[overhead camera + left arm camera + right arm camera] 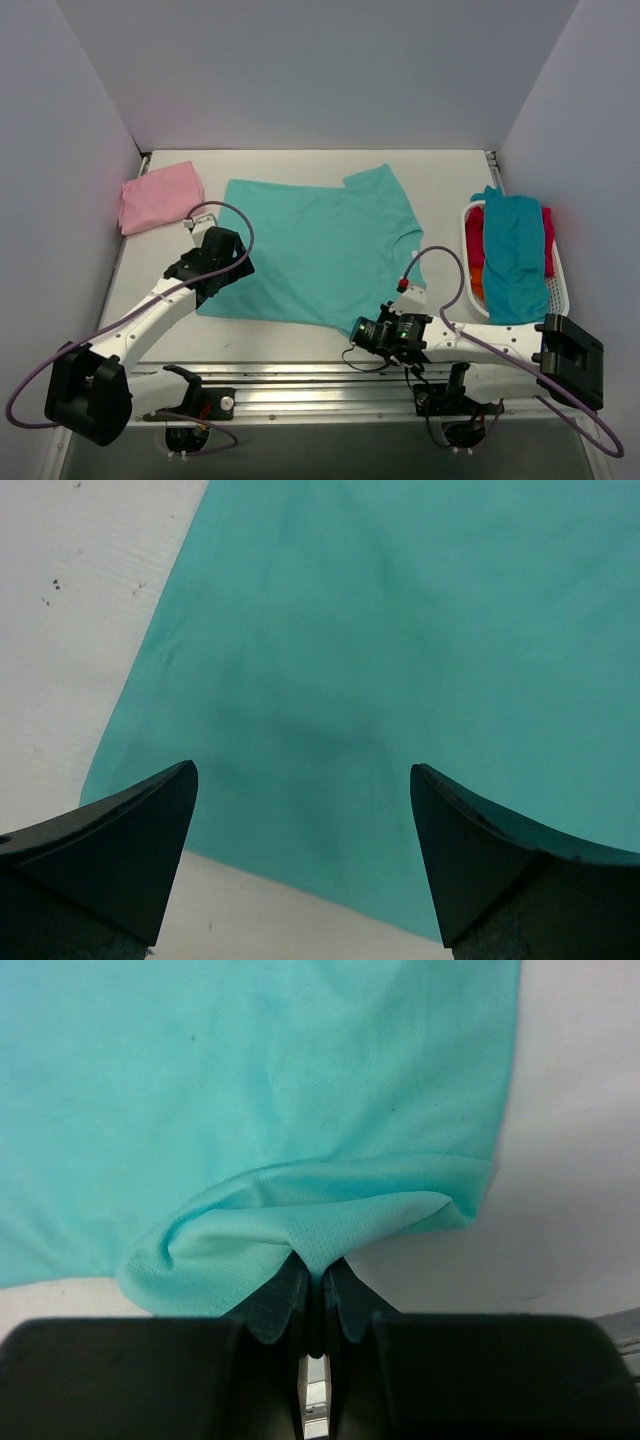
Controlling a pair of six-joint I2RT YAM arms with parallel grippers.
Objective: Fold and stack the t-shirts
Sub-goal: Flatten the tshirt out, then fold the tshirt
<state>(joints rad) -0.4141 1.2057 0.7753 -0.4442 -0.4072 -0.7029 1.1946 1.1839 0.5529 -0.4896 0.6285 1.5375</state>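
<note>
I have right fingers (318,1272) clamped on mint-teal t-shirt (320,240) edge, rest flat on surface (280,165) ahead; left fingers (303,780) wide apart, empty, shirt corner just below: likely staging two-point fold lift.

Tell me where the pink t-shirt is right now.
In the top external view, the pink t-shirt lies folded near the far left corner of the table, a small gap to the left of the spread mint-teal t-shirt.
</note>
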